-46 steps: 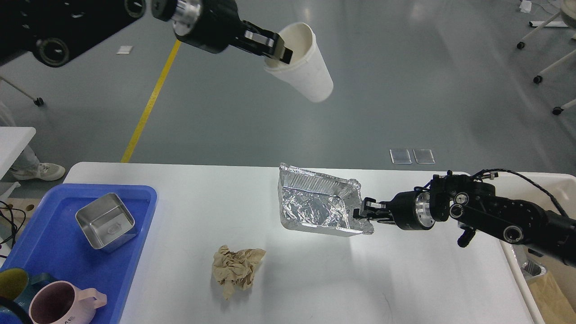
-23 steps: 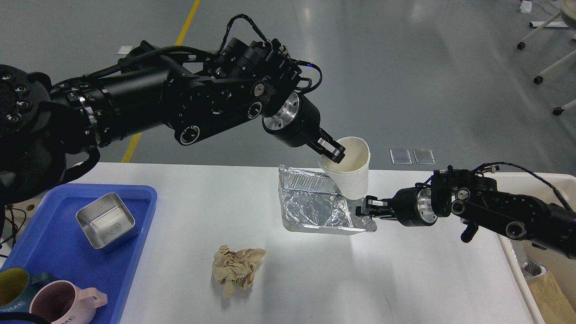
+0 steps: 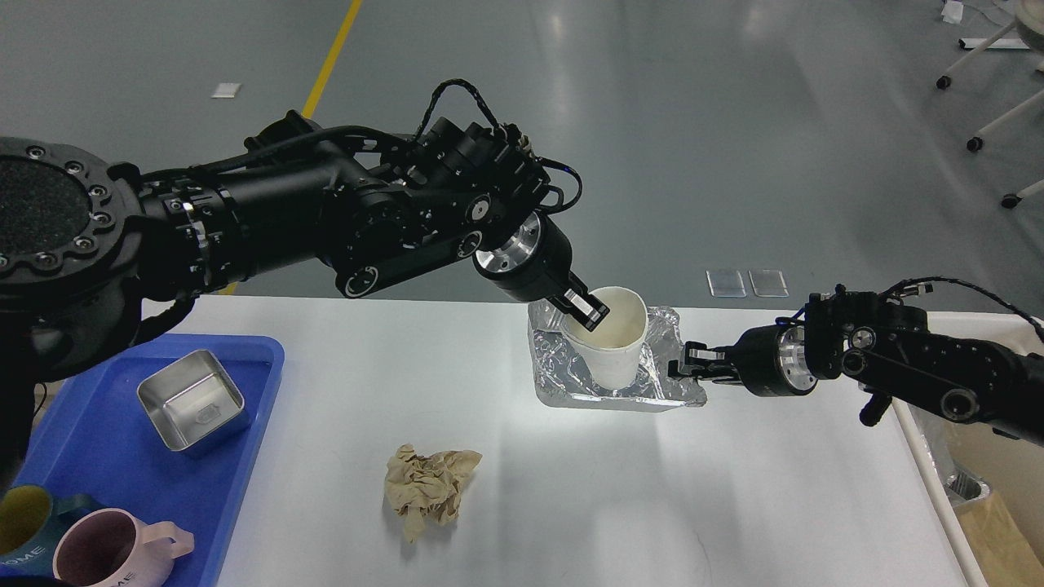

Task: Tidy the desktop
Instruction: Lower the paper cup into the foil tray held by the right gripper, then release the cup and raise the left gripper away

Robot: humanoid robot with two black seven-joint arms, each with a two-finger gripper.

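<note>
The white desktop (image 3: 620, 505) fills the lower view. A silver foil tray (image 3: 555, 367) is held up above the desktop near its far edge. My left gripper (image 3: 587, 308) is shut on the rim of a white paper cup (image 3: 616, 346), which stands upright inside the foil tray. My right gripper (image 3: 683, 367) comes in from the right and is shut on the tray's right edge. A crumpled brown paper ball (image 3: 428, 487) lies on the desktop in front of the tray, apart from both grippers.
A blue plastic tray (image 3: 122, 481) at the left holds a square steel container (image 3: 192, 399), a pink mug (image 3: 110, 552) and a dark mug with yellow inside (image 3: 24, 518). A beige bin (image 3: 991, 489) stands past the desktop's right edge. Grey floor lies beyond.
My left gripper has brought the cup down from high above and set it into the foil tray. My right gripper has moved the tray slightly right and holds it flatter.
</note>
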